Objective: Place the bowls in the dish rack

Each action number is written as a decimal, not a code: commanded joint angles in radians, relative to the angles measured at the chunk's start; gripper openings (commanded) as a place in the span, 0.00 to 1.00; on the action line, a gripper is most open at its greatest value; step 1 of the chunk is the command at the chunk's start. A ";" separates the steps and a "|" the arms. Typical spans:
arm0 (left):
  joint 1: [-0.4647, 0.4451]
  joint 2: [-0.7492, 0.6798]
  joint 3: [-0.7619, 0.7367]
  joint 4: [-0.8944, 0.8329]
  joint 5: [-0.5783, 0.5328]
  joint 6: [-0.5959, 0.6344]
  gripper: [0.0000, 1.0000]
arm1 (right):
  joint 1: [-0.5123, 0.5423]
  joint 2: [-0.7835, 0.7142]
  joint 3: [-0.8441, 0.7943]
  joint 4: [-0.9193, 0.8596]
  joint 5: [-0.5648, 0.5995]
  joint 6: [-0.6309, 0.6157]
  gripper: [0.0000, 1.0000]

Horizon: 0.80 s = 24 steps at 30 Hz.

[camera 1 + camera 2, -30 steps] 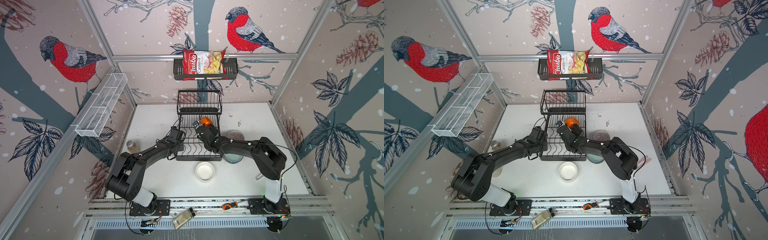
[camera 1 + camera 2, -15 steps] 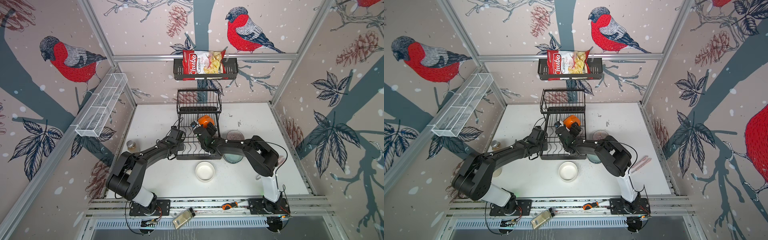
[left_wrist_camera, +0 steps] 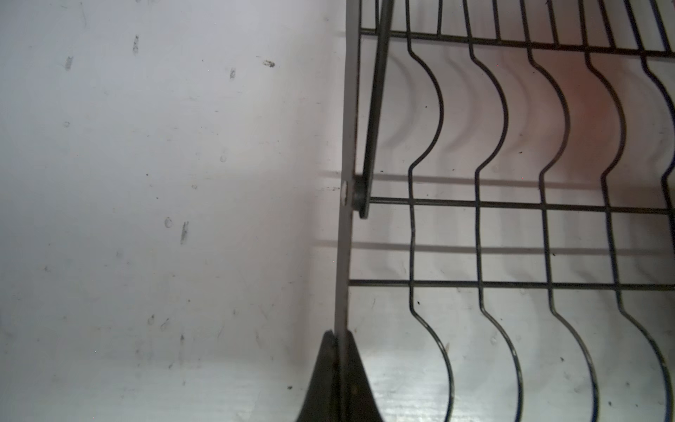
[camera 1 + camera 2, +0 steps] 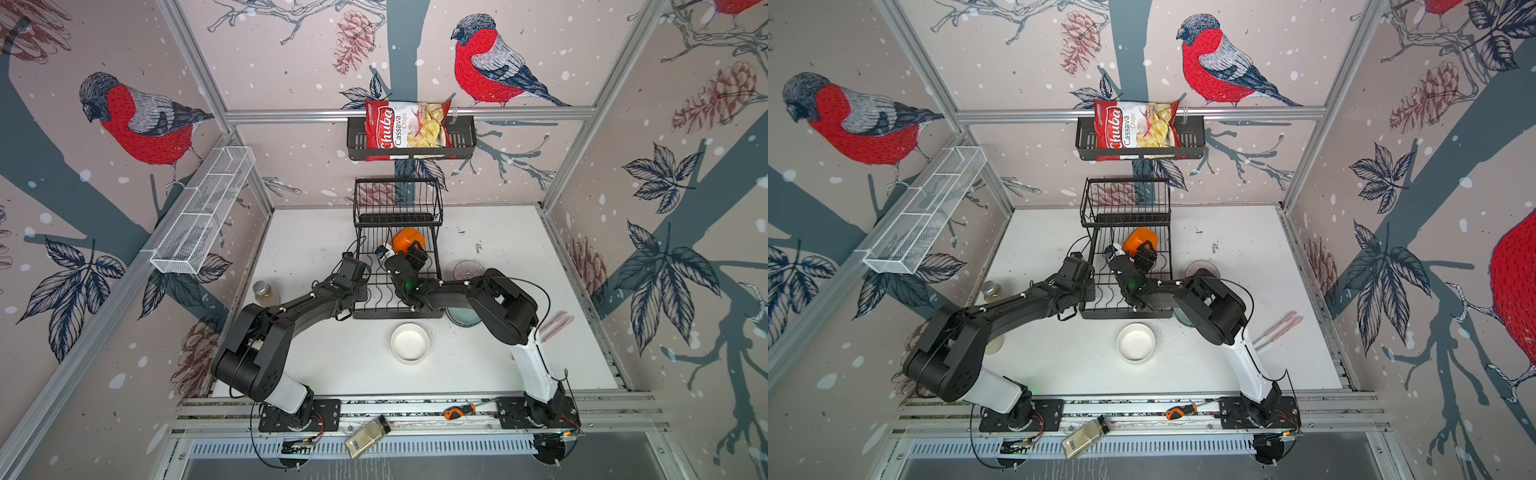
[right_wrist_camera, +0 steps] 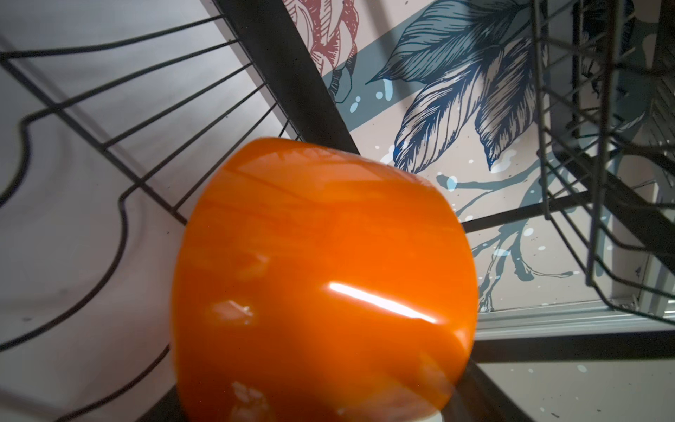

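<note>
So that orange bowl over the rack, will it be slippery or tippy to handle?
Probably slippery: the orange bowl is glossy, with a sharp glare streak across it. Likely light and stiff, since it looks like plastic. Its rounded sides could let it rock or tip on the rack wires if it is set down tilted.

I read the orange bowl (image 5: 321,277) as glossy plastic: smooth, with a hard glare streak across it. The dish rack (image 3: 548,206) is thin black coated metal wire with a dull satin finish. The table (image 3: 146,182) is white, matt, scuffed and specked. The white bowl (image 4: 409,343) looks smooth, low sheen. The chip bag (image 4: 405,129) is shiny crinkled film. The mesh trough (image 4: 203,216) is white-painted metal.
</note>
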 commanded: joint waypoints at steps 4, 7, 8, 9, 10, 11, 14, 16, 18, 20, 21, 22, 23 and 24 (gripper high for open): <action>0.003 0.013 -0.016 -0.092 0.029 -0.045 0.00 | -0.025 0.038 0.048 0.078 0.033 -0.059 0.81; 0.002 0.016 -0.016 -0.089 0.029 -0.046 0.00 | -0.037 0.054 0.071 0.068 0.024 -0.059 0.83; 0.002 0.016 -0.017 -0.089 0.032 -0.045 0.00 | -0.042 0.060 0.079 0.061 0.021 -0.059 0.83; 0.002 0.016 -0.016 -0.089 0.032 -0.046 0.00 | -0.046 0.066 0.085 0.061 0.020 -0.059 0.84; 0.003 0.016 -0.017 -0.088 0.033 -0.046 0.00 | -0.051 0.070 0.091 0.056 0.019 -0.062 0.86; 0.003 0.016 -0.019 -0.089 0.034 -0.045 0.00 | -0.057 0.075 0.099 0.049 0.016 -0.060 0.86; 0.003 0.015 -0.018 -0.089 0.033 -0.046 0.00 | -0.067 0.087 0.114 0.037 0.009 -0.063 0.87; 0.002 0.016 -0.018 -0.089 0.031 -0.045 0.00 | -0.073 0.094 0.125 0.030 0.007 -0.062 0.88; 0.003 0.016 -0.018 -0.088 0.031 -0.045 0.00 | -0.079 0.098 0.133 0.026 0.003 -0.058 0.89; 0.002 0.016 -0.018 -0.088 0.033 -0.045 0.00 | -0.080 0.099 0.139 0.010 -0.007 -0.048 0.89; 0.002 0.016 -0.018 -0.088 0.033 -0.046 0.00 | -0.079 0.098 0.141 0.005 -0.011 -0.044 0.89; 0.003 0.016 -0.018 -0.088 0.033 -0.045 0.00 | -0.077 0.095 0.141 -0.003 -0.017 -0.041 0.89; 0.003 0.015 -0.018 -0.088 0.033 -0.046 0.00 | -0.075 0.093 0.140 -0.007 -0.022 -0.036 0.90; 0.002 0.014 -0.018 -0.087 0.033 -0.045 0.00 | -0.073 0.092 0.141 -0.014 -0.026 -0.030 0.90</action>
